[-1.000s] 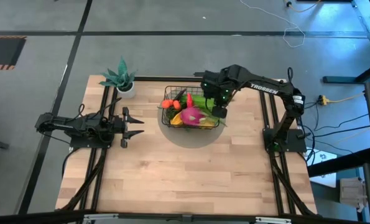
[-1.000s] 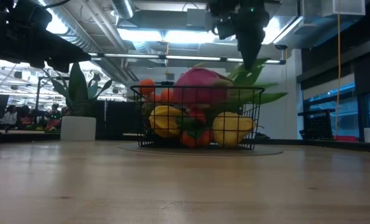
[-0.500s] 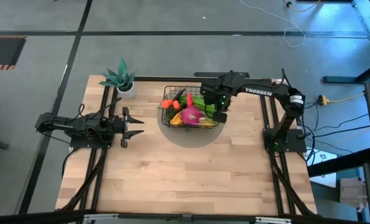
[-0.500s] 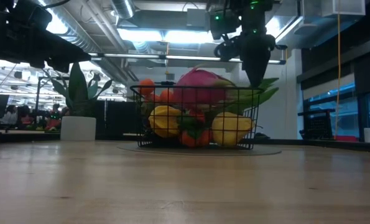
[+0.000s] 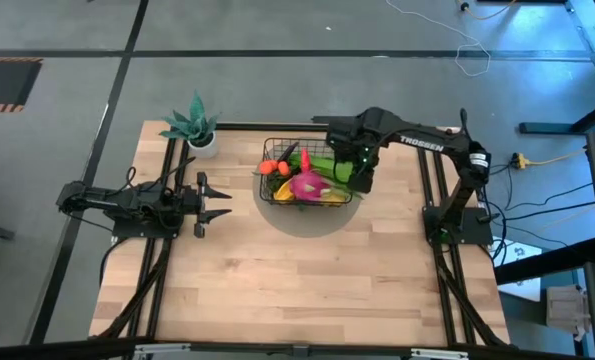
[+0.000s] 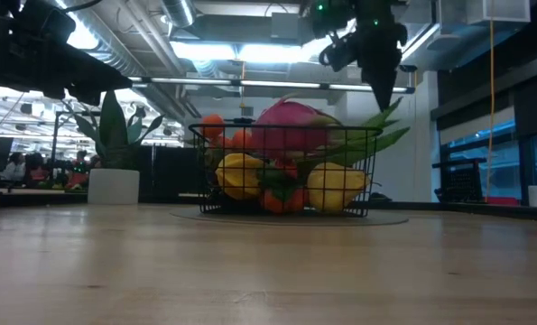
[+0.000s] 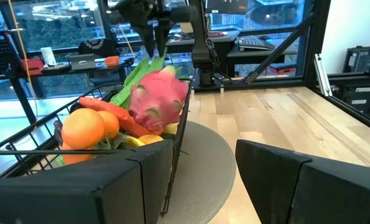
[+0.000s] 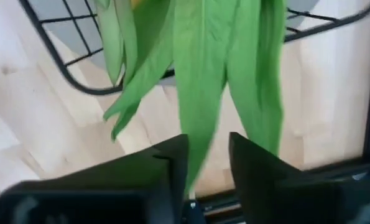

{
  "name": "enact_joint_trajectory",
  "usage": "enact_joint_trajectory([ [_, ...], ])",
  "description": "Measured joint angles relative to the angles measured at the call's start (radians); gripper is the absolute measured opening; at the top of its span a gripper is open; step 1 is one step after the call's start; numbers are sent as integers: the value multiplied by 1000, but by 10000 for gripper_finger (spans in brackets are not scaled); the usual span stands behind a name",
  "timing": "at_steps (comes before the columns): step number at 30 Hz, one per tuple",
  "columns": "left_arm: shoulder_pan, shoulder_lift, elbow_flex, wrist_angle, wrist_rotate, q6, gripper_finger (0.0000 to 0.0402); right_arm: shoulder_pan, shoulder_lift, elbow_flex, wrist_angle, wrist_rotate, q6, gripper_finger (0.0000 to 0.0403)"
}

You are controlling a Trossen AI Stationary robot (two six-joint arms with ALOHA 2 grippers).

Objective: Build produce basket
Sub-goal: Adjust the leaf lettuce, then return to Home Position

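Judging from the bare surface (image 5: 307,280), the build looks nearly finished: the basket (image 5: 273,150) on its mat brims with produce (image 6: 291,126), bean pods (image 8: 203,74) draping over the rim between the right claw (image 8: 203,165)'s narrowly parted fingers; left claw (image 5: 217,203) idles part open.

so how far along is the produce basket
Mostly done: the basket on its grey mat already holds the dragon fruit, oranges, carrot and yellow fruits. In hand: the right gripper, part open, is around the green bean pods draped over the rim. No loose produce shows.
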Motion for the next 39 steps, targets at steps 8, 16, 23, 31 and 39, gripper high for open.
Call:
enact_joint_trajectory([
  [8,0,0,0,0,0,0,173,1,-7,95,-2,-64,78,166],
  [16,0,0,0,0,0,0,173,63,-30,91,-1,-151,278,171],
  [23,0,0,0,0,0,0,173,205,-30,89,16,-107,178,171],
  [31,0,0,0,0,0,0,173,357,-30,89,158,70,149,171],
  [39,0,0,0,0,0,0,173,494,-29,25,322,198,91,171],
])
